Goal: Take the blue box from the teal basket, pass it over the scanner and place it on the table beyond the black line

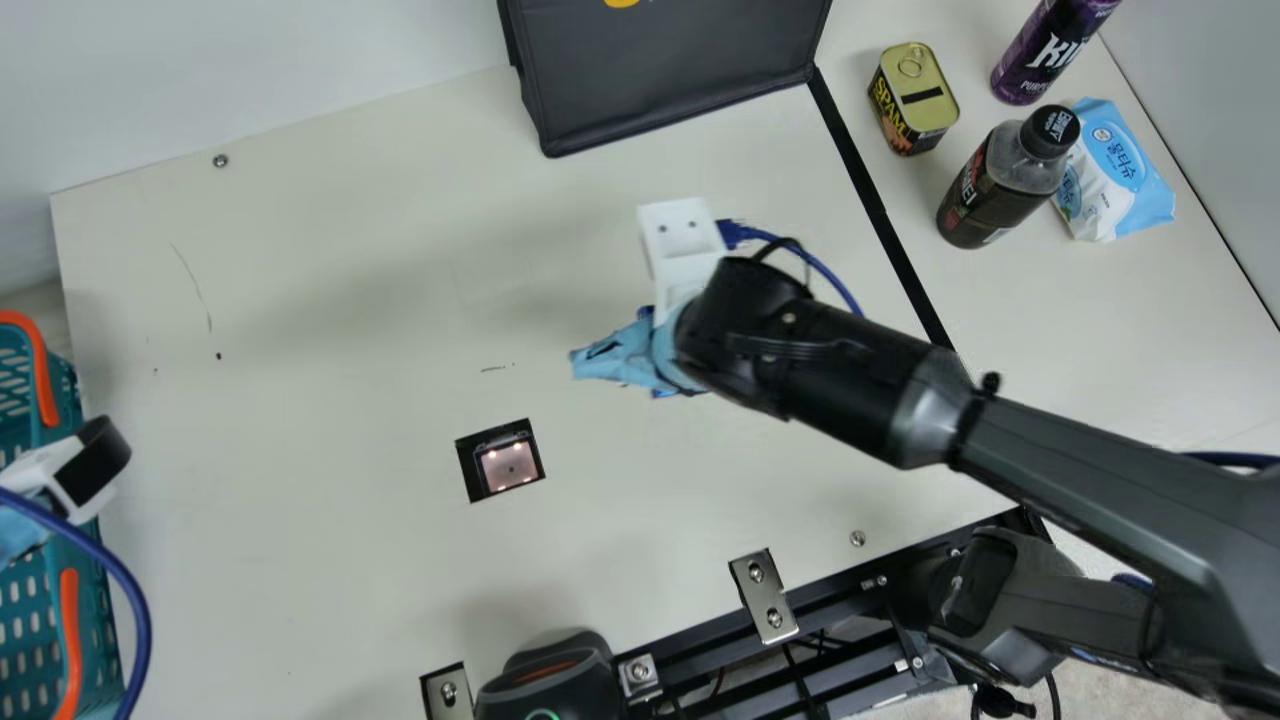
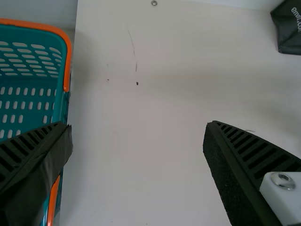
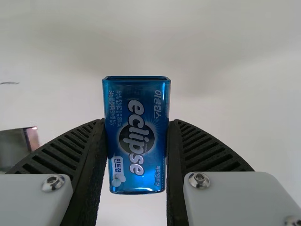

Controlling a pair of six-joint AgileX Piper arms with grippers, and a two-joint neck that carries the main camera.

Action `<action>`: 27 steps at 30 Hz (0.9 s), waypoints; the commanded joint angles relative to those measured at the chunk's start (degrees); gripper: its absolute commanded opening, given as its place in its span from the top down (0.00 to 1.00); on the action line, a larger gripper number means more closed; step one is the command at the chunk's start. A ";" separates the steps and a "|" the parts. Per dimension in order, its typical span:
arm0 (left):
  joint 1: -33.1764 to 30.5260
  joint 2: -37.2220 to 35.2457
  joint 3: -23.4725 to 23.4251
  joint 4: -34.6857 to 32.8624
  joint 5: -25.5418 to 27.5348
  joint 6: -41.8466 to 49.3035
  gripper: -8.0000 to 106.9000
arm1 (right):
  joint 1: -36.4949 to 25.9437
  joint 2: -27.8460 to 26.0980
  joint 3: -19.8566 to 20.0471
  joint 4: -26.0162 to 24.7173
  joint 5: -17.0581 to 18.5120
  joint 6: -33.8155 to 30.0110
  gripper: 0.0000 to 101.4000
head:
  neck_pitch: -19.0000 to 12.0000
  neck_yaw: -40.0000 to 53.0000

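Blue and glossy, the box (image 3: 136, 162) is clamped between both fingers (image 3: 96, 155) of our right gripper (image 1: 685, 250), held above the table (image 1: 330, 520), between the scanner (image 1: 510, 467) and the black line (image 1: 880, 215), on the scanner's side of that line. Our left gripper (image 1: 88, 468) has its fingers (image 2: 244, 155) wide apart with nothing between them, at the inner side of the teal basket (image 2: 30, 82). Past the line we see a can (image 1: 912, 98), a dark bottle (image 1: 1000, 185), a purple bottle (image 1: 1040, 55) and a pack of wipes (image 1: 1115, 170) just beside the dark bottle. Near the line's far end sits a black bag (image 1: 670, 75).
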 commanded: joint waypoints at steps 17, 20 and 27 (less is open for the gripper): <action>0.00 0.00 0.00 0.00 0.00 0.00 0.15 | -31.68 -20.23 14.71 4.42 1.95 -15.81 1.00 | -1.66 -0.13; 0.00 0.00 0.00 0.00 0.00 0.00 0.15 | -37.93 -22.36 16.27 5.76 2.41 -20.29 1.00 | -1.66 -0.13; 0.00 0.00 0.00 0.00 0.00 0.00 0.15 | -52.62 -24.62 18.35 9.08 2.41 -32.33 1.00 | -1.66 -0.13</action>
